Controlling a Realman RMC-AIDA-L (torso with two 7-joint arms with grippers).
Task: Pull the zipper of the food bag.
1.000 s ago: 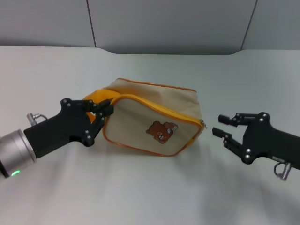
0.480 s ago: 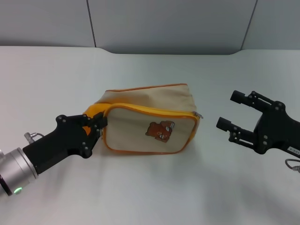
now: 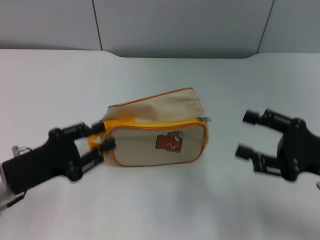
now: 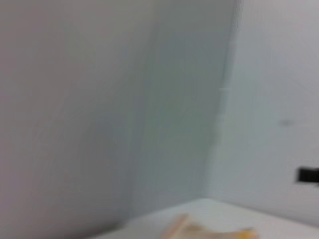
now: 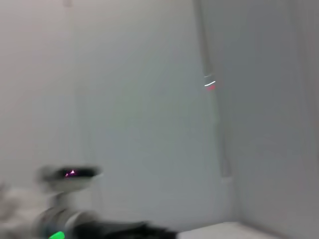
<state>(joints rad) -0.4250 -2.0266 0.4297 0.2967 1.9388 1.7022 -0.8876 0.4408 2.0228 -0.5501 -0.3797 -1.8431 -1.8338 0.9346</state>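
Observation:
The beige food bag (image 3: pixel 165 107) with orange piping and a brown bear patch (image 3: pixel 167 141) lies in the middle of the white table in the head view. Its orange-yellow zipper (image 3: pixel 155 124) runs along the upper edge, with the small silver pull tab (image 3: pixel 204 119) at the right end. My left gripper (image 3: pixel 104 135) is at the bag's left end, fingers spread, with the orange loop handle (image 3: pixel 95 141) between them. My right gripper (image 3: pixel 245 134) is open and empty, to the right of the bag and apart from it. A blurred strip of the bag shows in the left wrist view (image 4: pixel 209 231).
The white table (image 3: pixel 160 200) runs back to grey wall panels (image 3: pixel 175 25). The right wrist view shows mostly wall, with my left arm's green light (image 5: pixel 57 235) low in it.
The bag has turned so its bear side lies level. My left gripper has drawn back toward the front left and its fingers have spread. My right gripper has risen.

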